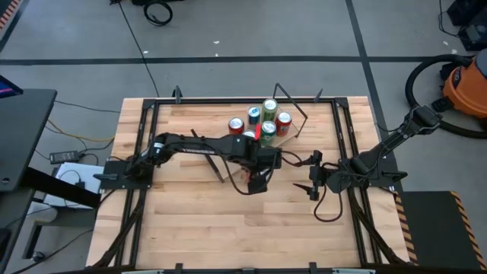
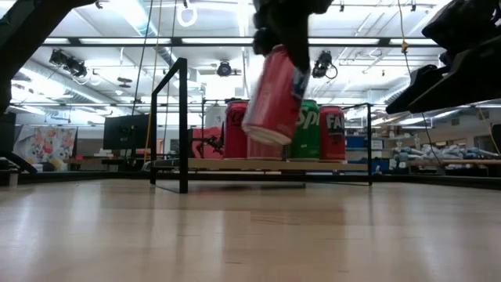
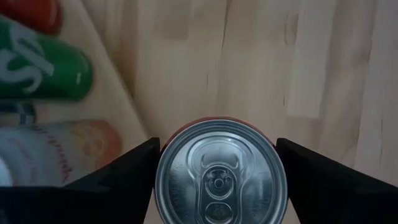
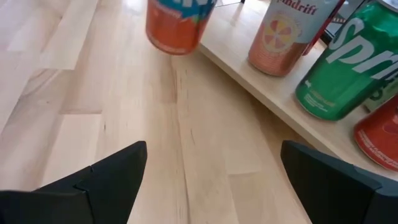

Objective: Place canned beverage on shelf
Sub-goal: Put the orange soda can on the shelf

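A red beverage can hangs tilted above the table, in front of the shelf. My left gripper is shut on it. In the left wrist view the can's silver top shows between the two fingers. The shelf, a light-wood board with black rod frames, stands at the far middle of the table. Several cans stand upright on it, among them a green one. My right gripper waits open at the right, nothing between its fingers. My left gripper pinches the can's two opposite sides just below the top rim, one finger on each side. The fingers come from above, slanting down. The can is lifted clear of the table and hangs tilted, with its bottom swung to one side.
Black frame rails run along the table's left, right and far edges. Bare wood lies between the arms and the near edge. An orange vacuum stands on the floor beyond the right side.
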Tool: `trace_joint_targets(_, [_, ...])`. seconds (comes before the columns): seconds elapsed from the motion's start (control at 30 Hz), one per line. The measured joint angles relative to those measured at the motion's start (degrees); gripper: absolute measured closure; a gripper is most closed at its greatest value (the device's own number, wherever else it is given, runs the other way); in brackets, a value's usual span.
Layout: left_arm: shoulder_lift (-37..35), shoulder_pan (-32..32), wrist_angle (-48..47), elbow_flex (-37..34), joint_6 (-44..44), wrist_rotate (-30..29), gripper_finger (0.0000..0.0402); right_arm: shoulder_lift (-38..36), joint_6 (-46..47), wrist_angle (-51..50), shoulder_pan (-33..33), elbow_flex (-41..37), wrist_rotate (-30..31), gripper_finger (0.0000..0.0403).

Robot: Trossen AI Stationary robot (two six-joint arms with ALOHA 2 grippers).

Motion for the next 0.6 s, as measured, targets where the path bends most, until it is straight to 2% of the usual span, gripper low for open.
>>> trace_joint_targets(0.23, [-1.3,0.0,-6.7,1.3,-1.1,-1.2,0.0096,0.0,0.0,0.1,0.0,0.0,-0.5,0.0021])
trace_joint_targets(0.37, [-3.1,0.0,-11.3,1.3,-1.2,-4.1,0.0096,0.2,0.0,-0.6,0.0,0.0,-0.4,0.0021])
trace_joint_targets(0.6, [-6.3,1.9,-13.4,1.3,-1.3,-7.5,0.0095,0.5,0.1,2.1,-0.5,-2.3,0.2,0.0021])
